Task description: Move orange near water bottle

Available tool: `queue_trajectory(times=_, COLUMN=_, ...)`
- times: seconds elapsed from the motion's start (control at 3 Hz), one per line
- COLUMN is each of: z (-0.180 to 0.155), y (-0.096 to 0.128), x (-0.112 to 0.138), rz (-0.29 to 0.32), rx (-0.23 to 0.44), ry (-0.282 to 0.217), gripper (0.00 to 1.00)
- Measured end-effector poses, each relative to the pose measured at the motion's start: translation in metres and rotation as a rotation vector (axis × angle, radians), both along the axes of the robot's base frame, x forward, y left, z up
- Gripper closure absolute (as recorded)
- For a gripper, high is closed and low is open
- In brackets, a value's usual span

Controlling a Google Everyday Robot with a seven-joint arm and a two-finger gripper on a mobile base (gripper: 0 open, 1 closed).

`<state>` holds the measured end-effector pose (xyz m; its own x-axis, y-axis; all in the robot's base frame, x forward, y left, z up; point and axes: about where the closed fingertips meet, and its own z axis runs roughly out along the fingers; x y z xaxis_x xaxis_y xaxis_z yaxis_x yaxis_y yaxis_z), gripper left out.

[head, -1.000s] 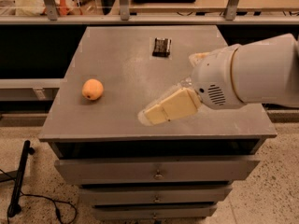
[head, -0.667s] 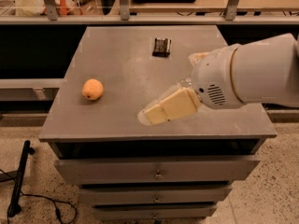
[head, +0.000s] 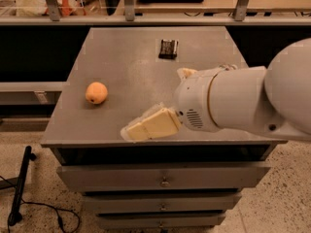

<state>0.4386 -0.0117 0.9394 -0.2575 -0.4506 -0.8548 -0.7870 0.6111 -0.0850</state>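
Hovering over table's [head: 126, 57] six o'clock edge, gripper [head: 146, 126], fully open; orange [head: 96, 92] well apart at its ten o'clock.

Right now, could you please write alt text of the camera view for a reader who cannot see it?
A robot arm reaches from the right over a gray tabletop, its cream end effector near the front edge, apart from an orange at the left. A black packet lies near the back.
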Motion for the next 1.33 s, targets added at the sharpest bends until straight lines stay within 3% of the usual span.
queue_trajectory(times=0.67, z=-0.032, y=0.043, x=0.015, rz=-0.023, rx=0.019, ry=-0.03, gripper=0.0)
queue_trajectory(times=1.33, z=-0.051, y=0.082, x=0.07, rz=0.038, rx=0.074, ry=-0.075, gripper=0.0)
